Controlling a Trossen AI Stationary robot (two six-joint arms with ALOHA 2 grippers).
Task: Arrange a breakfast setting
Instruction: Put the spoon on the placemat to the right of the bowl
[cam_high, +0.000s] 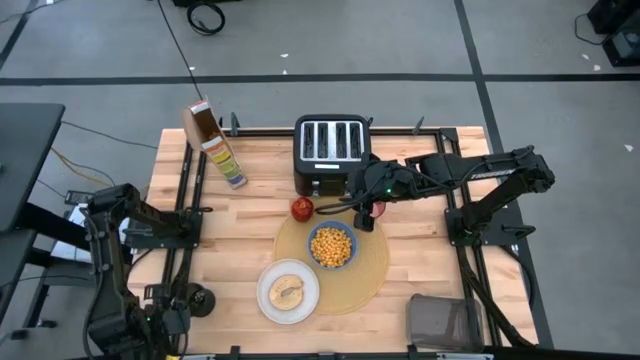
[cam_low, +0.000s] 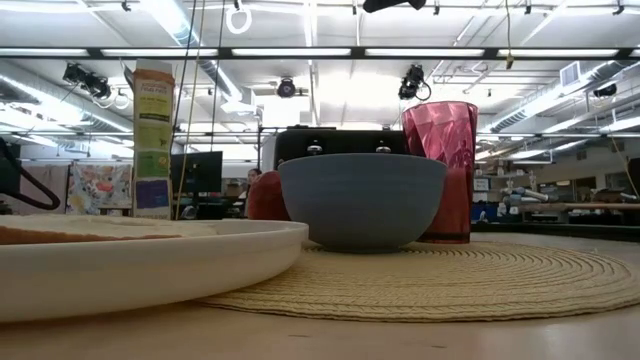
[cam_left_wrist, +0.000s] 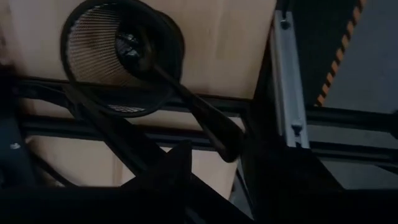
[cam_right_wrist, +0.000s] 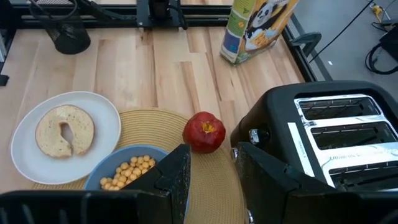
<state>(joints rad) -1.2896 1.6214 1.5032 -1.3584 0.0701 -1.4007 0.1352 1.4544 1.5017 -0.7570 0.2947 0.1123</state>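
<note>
The round tan placemat (cam_high: 362, 285) lies on the table's middle. The blue bowl (cam_high: 331, 245) with yellow cereal balls stands on the placemat. The white plate (cam_high: 288, 291) with a bagel rests partly on the mat's near left edge. The red apple (cam_right_wrist: 204, 132) sits at the mat's far edge, beside the toaster. The translucent red cup (cam_low: 440, 170) stands upright on the mat behind the bowl. My right gripper (cam_right_wrist: 211, 180) is part open high above the mat, clear of the cup. My left arm (cam_high: 120, 260) is moving at the table's near left, by the spoon's handle. The spoon is in the black mesh cup.
The black toaster (cam_high: 330, 155) stands just beyond the mat at the far edge. The cereal box (cam_high: 213, 143) stands at the far left. A black mesh cup (cam_right_wrist: 71, 37) is at the near left, and a grey container (cam_high: 440, 318) at the near right.
</note>
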